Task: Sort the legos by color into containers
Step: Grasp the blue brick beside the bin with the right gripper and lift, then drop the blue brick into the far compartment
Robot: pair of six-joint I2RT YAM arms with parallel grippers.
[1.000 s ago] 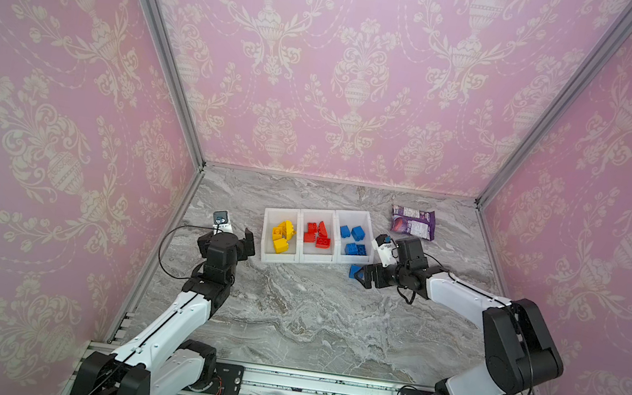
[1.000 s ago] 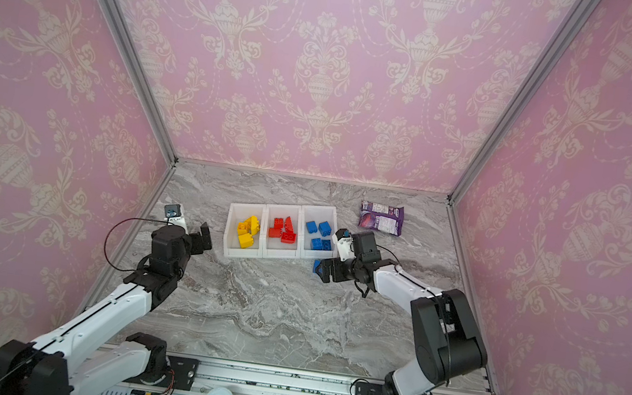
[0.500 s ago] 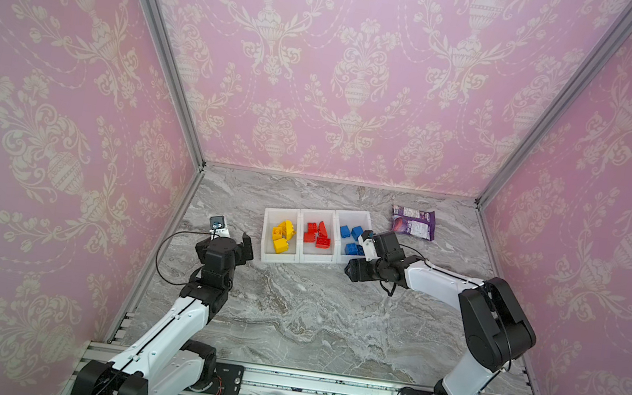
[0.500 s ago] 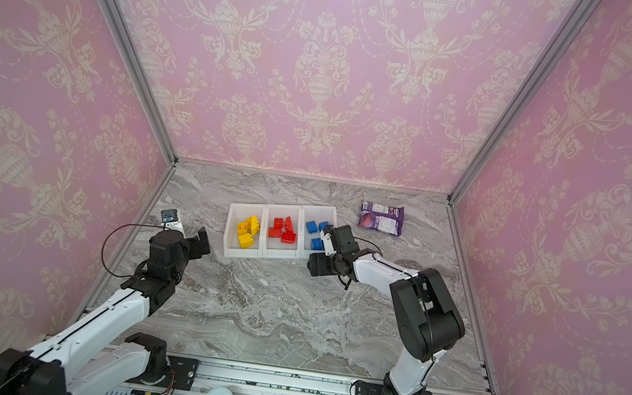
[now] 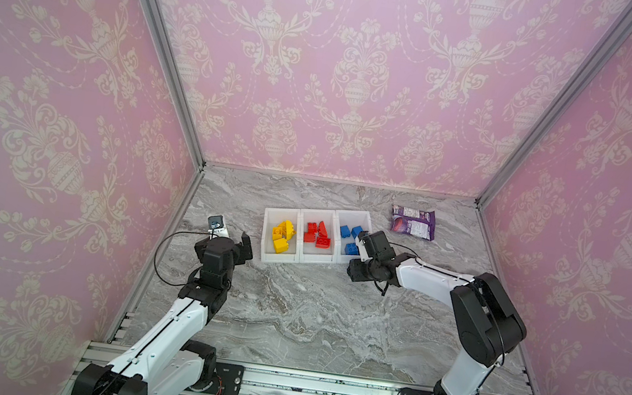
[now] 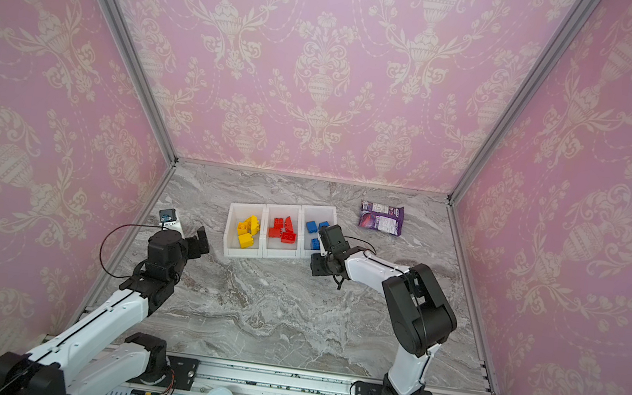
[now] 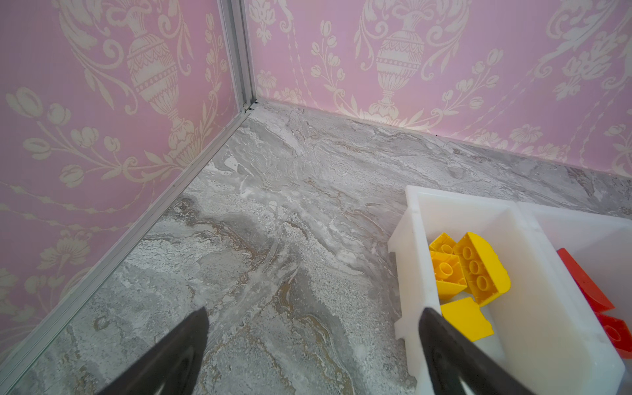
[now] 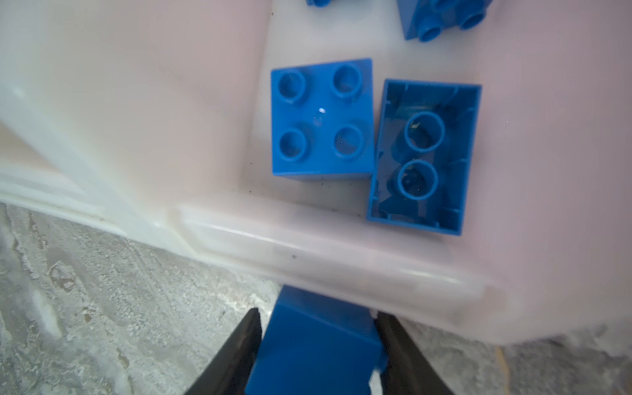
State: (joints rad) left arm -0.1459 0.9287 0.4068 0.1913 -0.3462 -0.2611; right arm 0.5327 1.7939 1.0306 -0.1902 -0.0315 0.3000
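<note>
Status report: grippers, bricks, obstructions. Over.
Left gripper open, empty. Right gripper shut on blue brick, outside blue-brick bin. Near wall in the way; likely needs lifting over.

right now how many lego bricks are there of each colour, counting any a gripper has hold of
yellow bricks: 4
red bricks: 4
blue bricks: 5, with 4 in the bin and the blue brick held by the right gripper
total: 13; the piled yellow and red ones are hard to separate
</note>
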